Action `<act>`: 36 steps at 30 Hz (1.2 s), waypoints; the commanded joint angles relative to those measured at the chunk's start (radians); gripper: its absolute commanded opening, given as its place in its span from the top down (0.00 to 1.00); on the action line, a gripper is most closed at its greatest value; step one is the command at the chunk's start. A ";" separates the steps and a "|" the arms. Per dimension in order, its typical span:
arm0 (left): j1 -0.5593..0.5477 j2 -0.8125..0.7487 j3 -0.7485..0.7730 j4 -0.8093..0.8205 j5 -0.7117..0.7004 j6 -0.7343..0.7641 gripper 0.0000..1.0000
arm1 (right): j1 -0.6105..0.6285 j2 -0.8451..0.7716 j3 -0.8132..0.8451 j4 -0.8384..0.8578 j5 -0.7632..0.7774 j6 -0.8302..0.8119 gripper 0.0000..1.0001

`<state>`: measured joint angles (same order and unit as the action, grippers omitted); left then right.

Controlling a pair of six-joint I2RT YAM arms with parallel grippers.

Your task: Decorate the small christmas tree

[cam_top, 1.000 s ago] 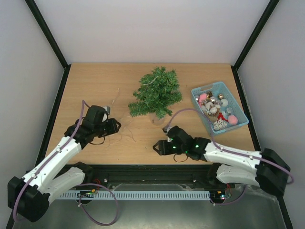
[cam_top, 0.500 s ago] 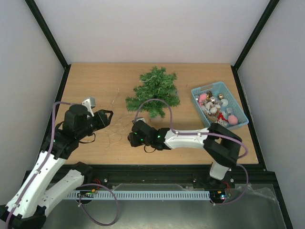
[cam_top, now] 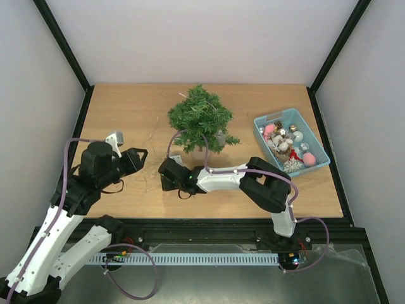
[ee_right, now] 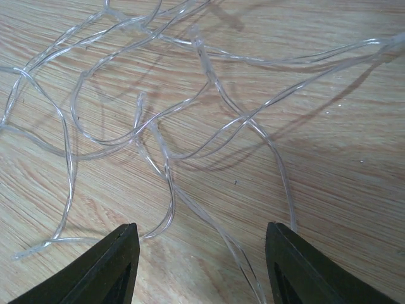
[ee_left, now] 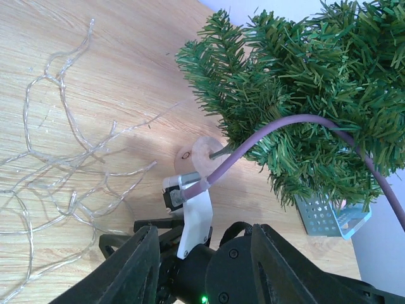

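The small christmas tree (cam_top: 200, 120) is dark green and bushy and leans over at mid-table. In the left wrist view the tree (ee_left: 310, 82) tips so that the top of its round brownish base (ee_left: 197, 156) shows. A clear string of lights (ee_right: 158, 120) lies loose on the wood, and the same string of lights (ee_left: 57, 158) spreads left of the base. My right gripper (cam_top: 163, 176) hovers low over it, and in its own view the right gripper (ee_right: 201, 228) is open with strands lying between its fingers. My left gripper (cam_top: 140, 155) is open and holds nothing. From its wrist the left gripper (ee_left: 204, 231) faces the right arm's wrist.
A light-blue basket (cam_top: 258, 123) of ornaments stands at the right, and a corner of the basket (ee_left: 329, 215) shows behind the tree. The right arm stretches across the table's front, and its purple cable (ee_left: 297, 123) arches against the branches. Black frame posts edge the table.
The right arm swung left along the front until its gripper reached the light string. The tree stayed standing and shifted a little. The left gripper drew back left.
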<state>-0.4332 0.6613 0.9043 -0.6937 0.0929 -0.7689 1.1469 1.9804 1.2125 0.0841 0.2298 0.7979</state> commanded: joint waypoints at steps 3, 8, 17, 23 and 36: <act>0.005 -0.019 0.040 -0.026 -0.009 0.011 0.57 | 0.009 -0.025 -0.055 -0.017 0.034 0.056 0.43; 0.005 -0.027 0.036 -0.023 -0.025 0.008 0.57 | 0.035 -0.124 -0.190 0.006 0.056 0.087 0.43; 0.007 -0.024 0.011 0.011 -0.034 0.000 0.56 | 0.096 -0.314 -0.386 -0.028 0.099 0.132 0.40; 0.008 -0.022 -0.012 0.040 -0.040 -0.002 0.56 | 0.097 -0.373 -0.434 -0.038 0.120 0.123 0.40; 0.011 0.009 -0.002 0.021 -0.068 0.015 0.55 | 0.097 -0.386 -0.412 -0.016 0.124 0.035 0.27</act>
<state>-0.4313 0.6758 0.9009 -0.6643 0.0505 -0.7677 1.2385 1.6260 0.7959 0.0780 0.3161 0.8658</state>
